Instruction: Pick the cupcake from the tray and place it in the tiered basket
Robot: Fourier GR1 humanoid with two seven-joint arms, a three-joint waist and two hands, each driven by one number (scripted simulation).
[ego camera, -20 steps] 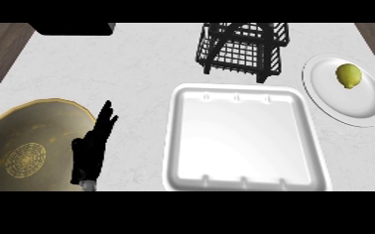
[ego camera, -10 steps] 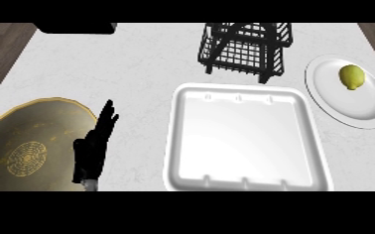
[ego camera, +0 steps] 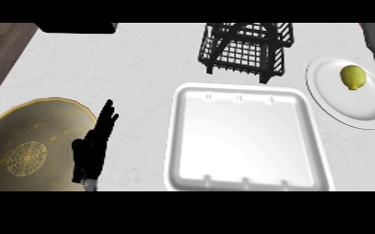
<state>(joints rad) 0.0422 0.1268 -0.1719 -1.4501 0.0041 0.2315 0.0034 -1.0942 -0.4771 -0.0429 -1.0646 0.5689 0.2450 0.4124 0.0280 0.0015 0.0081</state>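
Observation:
The white tray lies in the middle of the counter, and nothing shows inside it. Behind it stands the black wire tiered basket, and I cannot make out anything in it. No cupcake shows anywhere in the head view. My left hand rests at the lower left, open with fingers pointing up, between the tray and a round dark gold plate. It holds nothing. My right hand is out of view.
A dark gold plate with a spiral mark fills the lower left corner. At the right, a white plate carries a yellow lemon. A dark block sits at the back left, near the counter's left edge.
The view has drifted a little, so the basket and the white plate sit slightly further right. My left hand stays where it was, still open.

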